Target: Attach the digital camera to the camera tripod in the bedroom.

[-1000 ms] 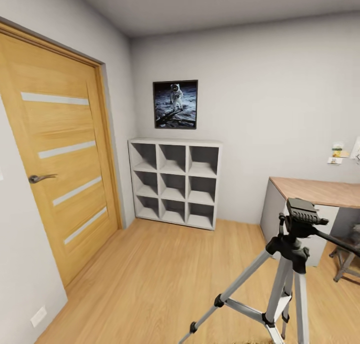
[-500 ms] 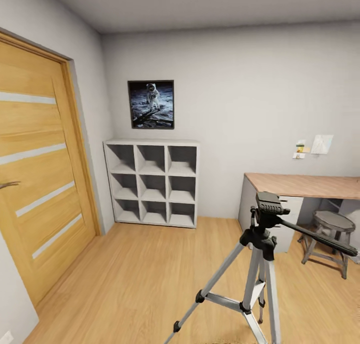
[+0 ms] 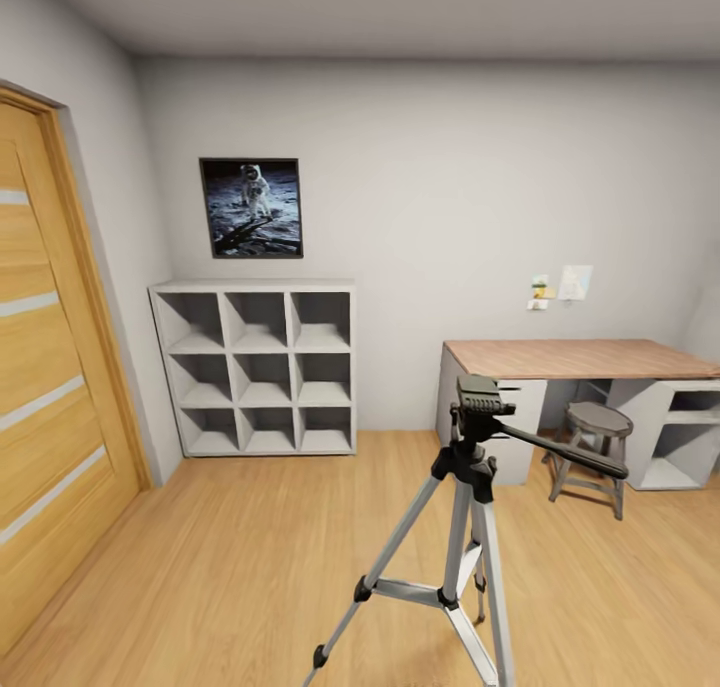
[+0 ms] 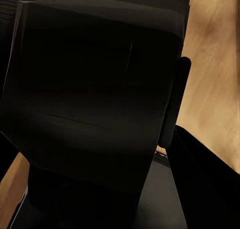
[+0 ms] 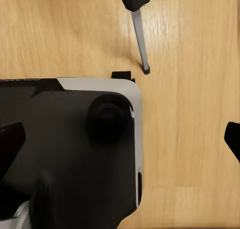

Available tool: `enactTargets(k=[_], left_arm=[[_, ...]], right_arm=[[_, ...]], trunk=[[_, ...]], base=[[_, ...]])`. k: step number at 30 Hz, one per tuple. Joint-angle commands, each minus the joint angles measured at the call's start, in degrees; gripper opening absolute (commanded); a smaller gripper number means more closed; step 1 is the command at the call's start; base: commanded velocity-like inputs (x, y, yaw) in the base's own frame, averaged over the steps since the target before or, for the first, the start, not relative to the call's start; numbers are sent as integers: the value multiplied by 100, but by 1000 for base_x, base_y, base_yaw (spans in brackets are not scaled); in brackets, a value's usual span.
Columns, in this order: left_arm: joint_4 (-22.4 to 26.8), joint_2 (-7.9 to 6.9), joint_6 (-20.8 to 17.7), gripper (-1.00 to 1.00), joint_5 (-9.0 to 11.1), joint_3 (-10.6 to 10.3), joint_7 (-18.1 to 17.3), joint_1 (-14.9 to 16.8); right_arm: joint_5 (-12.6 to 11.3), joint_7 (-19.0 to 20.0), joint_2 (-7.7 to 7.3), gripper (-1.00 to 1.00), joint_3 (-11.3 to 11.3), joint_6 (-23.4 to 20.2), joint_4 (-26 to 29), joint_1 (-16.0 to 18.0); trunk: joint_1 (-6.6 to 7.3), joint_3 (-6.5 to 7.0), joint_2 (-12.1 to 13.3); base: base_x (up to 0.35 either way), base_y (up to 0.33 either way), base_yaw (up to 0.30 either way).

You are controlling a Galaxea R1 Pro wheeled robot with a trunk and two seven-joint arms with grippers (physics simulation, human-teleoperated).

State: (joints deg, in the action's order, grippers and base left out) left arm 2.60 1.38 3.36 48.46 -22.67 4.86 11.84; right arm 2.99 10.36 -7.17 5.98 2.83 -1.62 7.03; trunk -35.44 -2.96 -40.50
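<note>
Centrally, near foreground of head view: camera tripod (image 3: 467,464) upright on the light wood floor (image 3: 230,557) of the bedroom, three silver legs splayed, black head (image 3: 480,395) uppermost, long black pan handle (image 3: 560,449) slanting down to the right.

Far wall, left to right: astronaut picture (image 3: 251,207); directly below it, white cube shelf (image 3: 255,367) against the wall; small paper notes (image 3: 560,287) pinned above a wood-topped desk (image 3: 580,357). Round grey stool (image 3: 592,437) just in front of the desk, beyond the pan handle. Wooden door (image 3: 40,417) with pale stripes along the left wall.

Right wrist view: right gripper (image 5: 120,139) with dark fingertips (image 5: 233,139) spread wide apart, nothing between them; beneath, black-and-grey robot body (image 5: 70,154); beyond it, one silver tripod leg (image 5: 139,39) ending in a black foot on the floor.

Left wrist view: large black blocky mass (image 4: 95,89) very close to the lens, identity unclear; strip of wood floor alongside. Left gripper: opening or closure impossible to tell.
</note>
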Motion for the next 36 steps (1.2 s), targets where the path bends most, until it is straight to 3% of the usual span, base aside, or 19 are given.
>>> enactTargets(k=[1, 21, 36], left_arm=[[4, 1, 15, -100, 39, -48, 21, 2], [22, 3, 2, -100, 92, -18, 27, 2], [22, 3, 2, -100, 111, 0, 32, 2]], right_arm=[[32, 19, 2, 100, 46, 31, -16, 9], [65, 17, 17, 100, 23, 51, 28, 9], [147, -50, 38, 100, -60, 160, 91, 9]], trunk=[[-2, -10, -8], [-2, -10, -8], [-2, -10, -8]], base=[[0, 0, -295], [0, 0, -291], [0, 0, -37]])
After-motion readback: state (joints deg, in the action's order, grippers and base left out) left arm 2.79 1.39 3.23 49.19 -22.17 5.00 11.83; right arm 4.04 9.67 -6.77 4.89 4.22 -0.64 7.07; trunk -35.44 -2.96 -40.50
